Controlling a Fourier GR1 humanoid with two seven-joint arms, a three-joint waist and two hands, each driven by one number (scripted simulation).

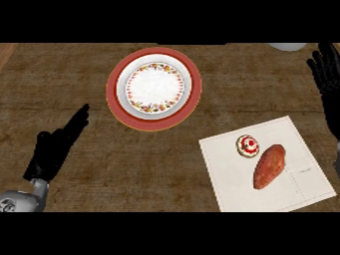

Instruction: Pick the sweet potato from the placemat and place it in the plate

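An orange-brown sweet potato [269, 166] lies on a white placemat [231, 172] at the lower right of the wooden counter. The red-rimmed plate [121, 107] with a white floral centre sits at the upper middle, left of and beyond the placemat. My left hand [55, 147] is at the lower left, fingers straight and pointing toward the plate, holding nothing. At the right edge my right hand [333, 82] stands open, fingers up, above and to the right of the sweet potato, apart from it.
A small round red-and-white printed motif [247, 145] marks the placemat just above the sweet potato. A pale object [286, 46] shows at the counter's top edge, right of the plate.
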